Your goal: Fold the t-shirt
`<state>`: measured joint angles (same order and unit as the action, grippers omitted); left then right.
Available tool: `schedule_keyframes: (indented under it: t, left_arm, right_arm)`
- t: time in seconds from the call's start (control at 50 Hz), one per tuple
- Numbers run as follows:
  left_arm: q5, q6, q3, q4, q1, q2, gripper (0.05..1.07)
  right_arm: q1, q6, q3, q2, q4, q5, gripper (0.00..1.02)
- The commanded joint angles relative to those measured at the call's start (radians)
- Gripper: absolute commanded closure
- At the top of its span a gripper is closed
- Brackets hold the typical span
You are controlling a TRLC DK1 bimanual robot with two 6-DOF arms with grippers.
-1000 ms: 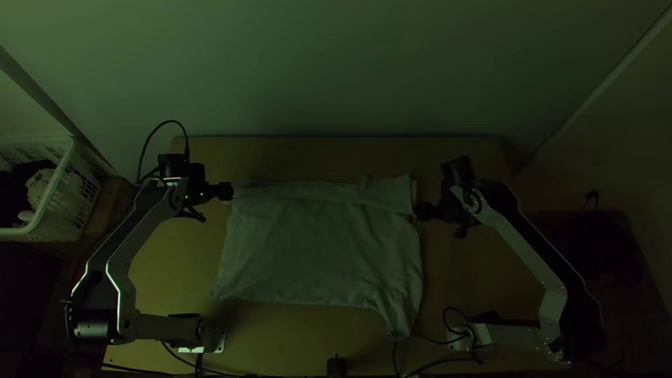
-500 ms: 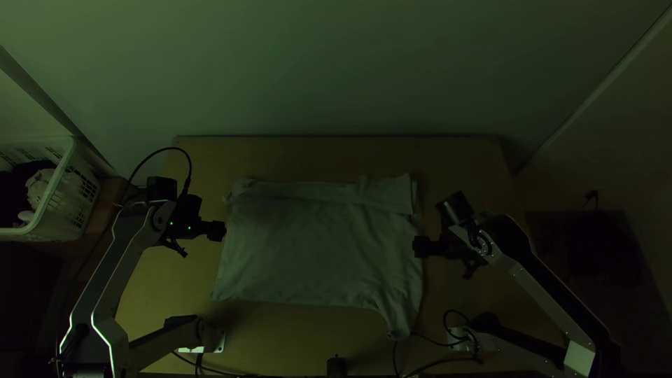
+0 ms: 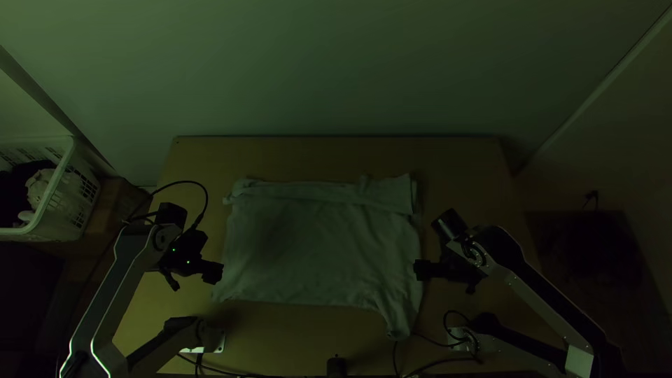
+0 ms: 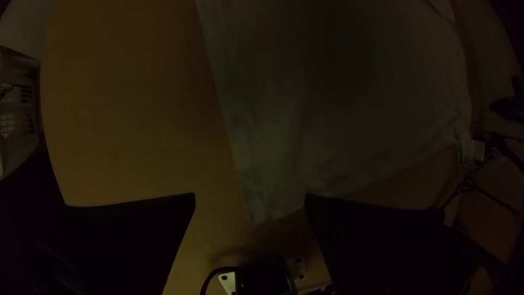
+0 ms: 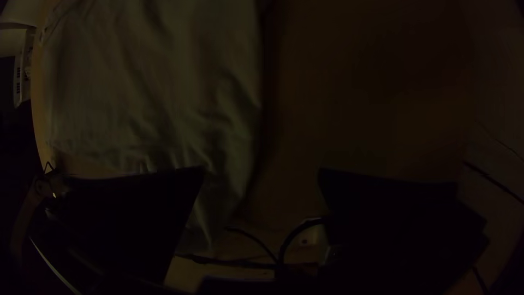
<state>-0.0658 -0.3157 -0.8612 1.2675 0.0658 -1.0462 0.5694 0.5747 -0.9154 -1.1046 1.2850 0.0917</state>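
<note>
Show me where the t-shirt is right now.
In the top view, the t-shirt lies across the middle of the wooden table, with the left gripper by its left edge and the right gripper by its right.

Left pincer point(image 3: 215, 273), right pincer point(image 3: 420, 270) nearer bases point(image 3: 220, 341)

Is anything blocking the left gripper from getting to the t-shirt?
No, nothing visible is in the way. The left gripper is open, right by the left edge of the t-shirt in the top view, near its lower left corner.
</note>
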Motion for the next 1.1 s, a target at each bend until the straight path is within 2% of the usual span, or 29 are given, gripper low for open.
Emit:
schedule_keyframes:
  t: [0.0, 0.14, 0.4, 0.52, 0.76, 0.92, 0.98, 1.02, 1.08]
  left_arm:
    - [0.012, -0.046, 0.067, 0.029, -0.018, 0.041, 0.11]
    - [0.034, -0.052, 0.123, 0.043, -0.046, 0.037, 0.11]
    - [0.081, -0.054, 0.192, 0.003, -0.078, 0.014, 0.11]
    - [0.086, -0.051, 0.209, -0.028, -0.096, 0.012, 0.23]
    - [0.087, -0.054, 0.234, -0.071, -0.115, -0.017, 0.25]
    - [0.086, -0.054, 0.243, -0.123, -0.136, -0.034, 0.64]
    - [0.086, -0.071, 0.254, -0.142, -0.144, -0.041, 0.86]
    - [0.081, -0.079, 0.257, -0.161, -0.150, -0.044, 1.05]
    - [0.080, -0.080, 0.258, -0.163, -0.170, -0.044, 1.04]
  right_arm:
    - [0.009, -0.007, 0.047, 0.031, 0.011, 0.036, 0.07]
    - [0.009, -0.021, 0.092, 0.042, 0.010, 0.063, 0.09]
    - [0.010, -0.030, 0.144, 0.066, 0.004, 0.075, 0.10]
    - [0.014, -0.036, 0.167, 0.075, -0.007, 0.075, 0.10]
    - [0.017, -0.050, 0.237, 0.075, -0.052, 0.086, 0.10]
    - [0.009, -0.059, 0.291, 0.060, -0.092, 0.086, 0.12]
    - [0.009, -0.061, 0.294, 0.058, -0.099, 0.089, 0.12]
    - [0.009, -0.061, 0.296, 0.055, -0.105, 0.091, 0.12]
    - [0.009, -0.061, 0.300, 0.045, -0.112, 0.098, 0.12]
